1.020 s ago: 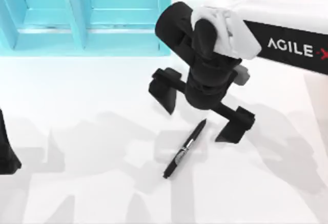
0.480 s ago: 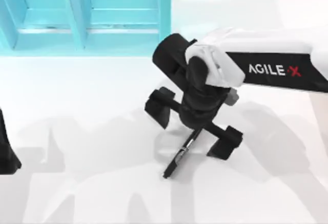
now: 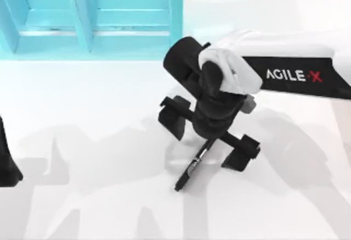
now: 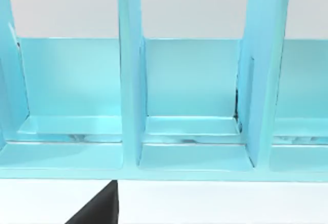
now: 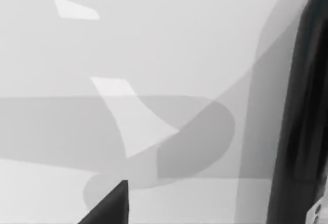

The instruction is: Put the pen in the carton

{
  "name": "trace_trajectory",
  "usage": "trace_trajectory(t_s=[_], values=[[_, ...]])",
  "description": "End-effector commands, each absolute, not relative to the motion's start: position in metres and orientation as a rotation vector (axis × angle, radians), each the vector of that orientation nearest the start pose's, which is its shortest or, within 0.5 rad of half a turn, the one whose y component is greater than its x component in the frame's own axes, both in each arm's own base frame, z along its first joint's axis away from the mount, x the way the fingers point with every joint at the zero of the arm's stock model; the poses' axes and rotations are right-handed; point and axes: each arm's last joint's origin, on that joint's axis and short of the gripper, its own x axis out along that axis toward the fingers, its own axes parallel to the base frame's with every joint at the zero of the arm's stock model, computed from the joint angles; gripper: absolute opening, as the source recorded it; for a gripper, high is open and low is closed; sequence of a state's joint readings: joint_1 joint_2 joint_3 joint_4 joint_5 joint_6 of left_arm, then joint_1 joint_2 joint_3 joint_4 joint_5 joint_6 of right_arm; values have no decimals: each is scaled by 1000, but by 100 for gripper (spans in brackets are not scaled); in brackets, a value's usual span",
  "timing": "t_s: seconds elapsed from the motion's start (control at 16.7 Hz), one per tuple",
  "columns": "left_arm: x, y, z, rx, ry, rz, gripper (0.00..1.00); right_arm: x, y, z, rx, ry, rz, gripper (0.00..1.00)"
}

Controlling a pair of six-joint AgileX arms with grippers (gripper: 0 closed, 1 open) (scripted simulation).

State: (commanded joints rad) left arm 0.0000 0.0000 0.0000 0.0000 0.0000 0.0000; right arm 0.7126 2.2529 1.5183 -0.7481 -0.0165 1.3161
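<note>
White counter (image 3: 82, 113), matte and smooth, crossed by soft grey shadows. At its far edge stands the carton (image 3: 90, 17), pale blue, glossy, with thin upright dividers that split it into open bays; the left wrist view looks straight into those bays and they hold nothing.

Task barely begun. The pen (image 3: 189, 169) lies flat on the counter, well apart from the carton, on its near side and toward its right end. Slim black barrel, silver-white band at mid-body, set on a diagonal.

Right end effector (image 3: 210, 142) hangs directly over the pen's upper end, its two blocky black fingers spread wide, one to each side of the barrel. Not clamped on anything. Whether the fingers have reached counter level I cannot tell. Arm is a white shell with black wrist parts, hard and smooth.

Left end effector (image 3: 6, 163) sits parked on the near side of the carton's left end; fingers cannot be judged.

Left to do, as I judge it: close on the pen, lift, carry to the carton, drop it in a bay.
</note>
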Motion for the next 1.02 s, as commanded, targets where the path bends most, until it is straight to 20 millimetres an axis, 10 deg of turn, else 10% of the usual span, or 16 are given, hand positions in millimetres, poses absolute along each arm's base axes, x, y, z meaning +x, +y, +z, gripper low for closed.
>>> trace_trajectory(t_s=[0.54, 1.02], values=[[106, -1, 160, 0, 0, 0, 100, 317, 280, 86, 529, 1491, -393, 2], [106, -1, 160, 0, 0, 0, 100, 317, 280, 86, 529, 1491, -393, 0]])
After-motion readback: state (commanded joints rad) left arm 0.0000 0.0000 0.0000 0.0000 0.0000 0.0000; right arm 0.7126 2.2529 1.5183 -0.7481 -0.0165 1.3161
